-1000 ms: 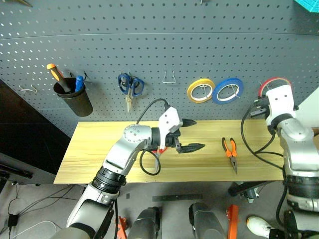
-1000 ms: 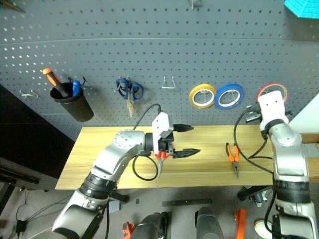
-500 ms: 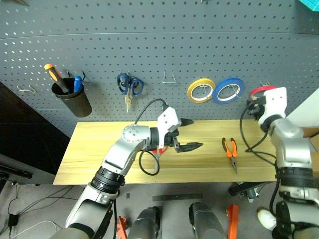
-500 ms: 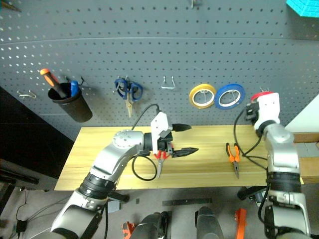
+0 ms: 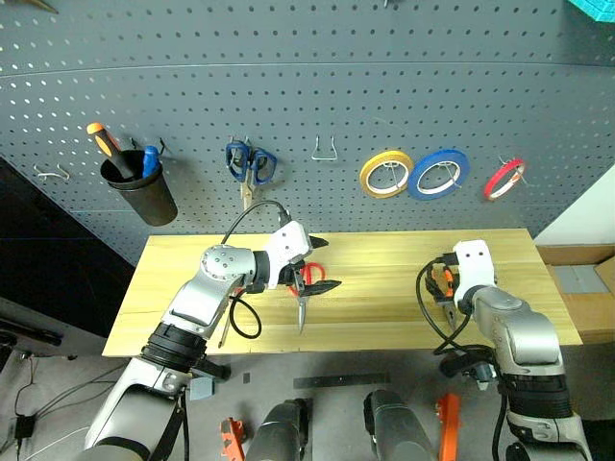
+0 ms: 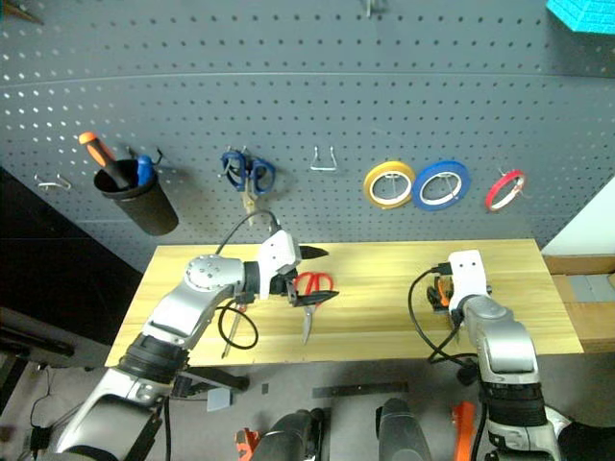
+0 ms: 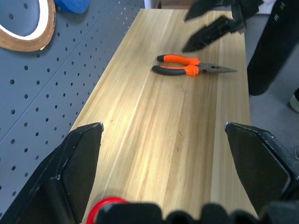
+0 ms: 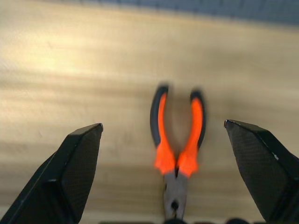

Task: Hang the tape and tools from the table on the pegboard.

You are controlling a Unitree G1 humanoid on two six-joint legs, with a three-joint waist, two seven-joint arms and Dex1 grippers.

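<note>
Three rolls of tape hang in a row on the right half of the pegboard (image 5: pixel 307 86): a yellow roll (image 5: pixel 387 174), a blue roll (image 5: pixel 438 174), and furthest right the thin red tape (image 5: pixel 504 179), tilted on its hook. Further left on the board are an empty metal hook (image 5: pixel 325 149), blue-handled scissors (image 5: pixel 251 165) and a black cup (image 5: pixel 140 188) holding an orange-and-black-handled screwdriver (image 5: pixel 104 141).

On the bench (image 5: pixel 384 303) the red-handled scissors (image 6: pixel 309 293) lie near the middle, handles toward the board and blades pointing to the near edge. The left end effector (image 5: pixel 317 264) hovers at the scissors' handles with its fingers spread wide and nothing between them; in the left wrist view a red curve of a handle shows just below the open fingers (image 7: pixel 77 163). A slim tool lies near the bench's near edge, left of the scissors and partly behind the left arm's cable; too little of it shows to name it.

The pliers (image 8: pixel 177 140) rest on the right part of the bench, well apart from the scissors. The right end effector (image 7: pixel 212 23) is low over them, its fingers (image 8: pixel 74 168) wide apart on either side of the orange-and-black handles and not closed on them. Whether the fingertips touch the wood cannot be told.
</note>
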